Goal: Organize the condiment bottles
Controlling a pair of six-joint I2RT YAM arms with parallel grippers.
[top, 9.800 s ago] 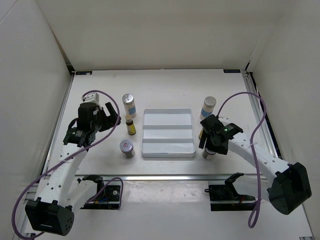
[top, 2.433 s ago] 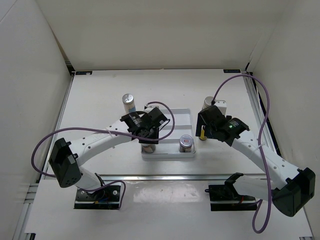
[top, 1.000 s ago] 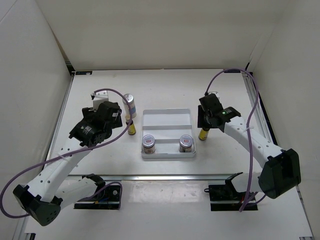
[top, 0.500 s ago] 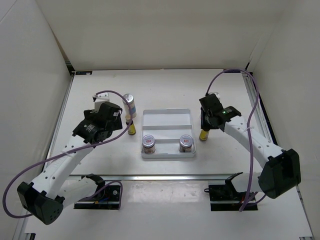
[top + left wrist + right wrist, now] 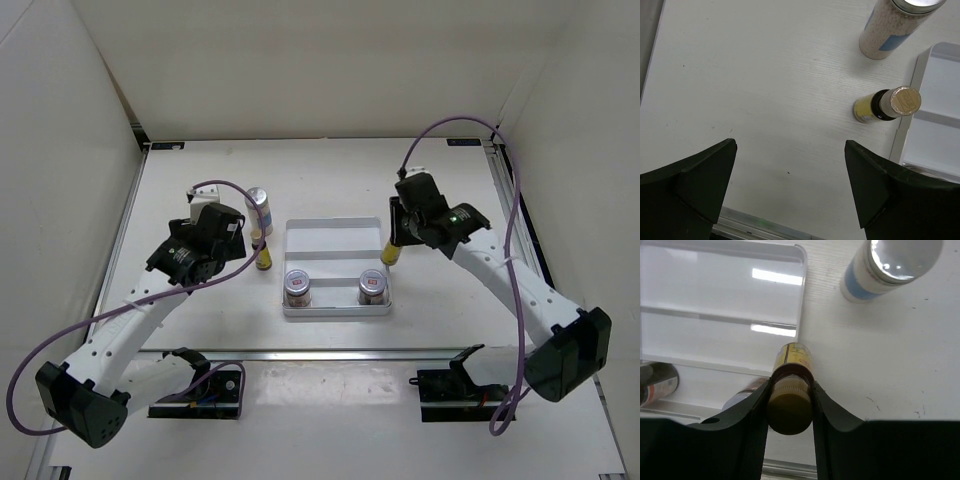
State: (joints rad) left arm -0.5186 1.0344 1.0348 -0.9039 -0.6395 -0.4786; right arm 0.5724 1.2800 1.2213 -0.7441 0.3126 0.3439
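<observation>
Your right pincer is clamped on the dark cap of the right yellow bottle, one finger on each side. In the top view this bottle hangs tilted at the right rim of the tray. You cannot tell whether its base touches anything.

The right white bottle stands upright on the bench, beside the tray's right rim and on the far-edge side of the held bottle, apart from both.

The tray lies mid-bench. Its compartment nearest the near edge holds the left jar and the right jar, both upright and apart from each other.

Your left pincer is spread wide over bare bench, gripping nothing, on the left-edge side of the tray.

The left yellow bottle stands upright just beside the tray's left rim, clear of the fingers. The left white bottle stands near it toward the far edge, not touching it.
</observation>
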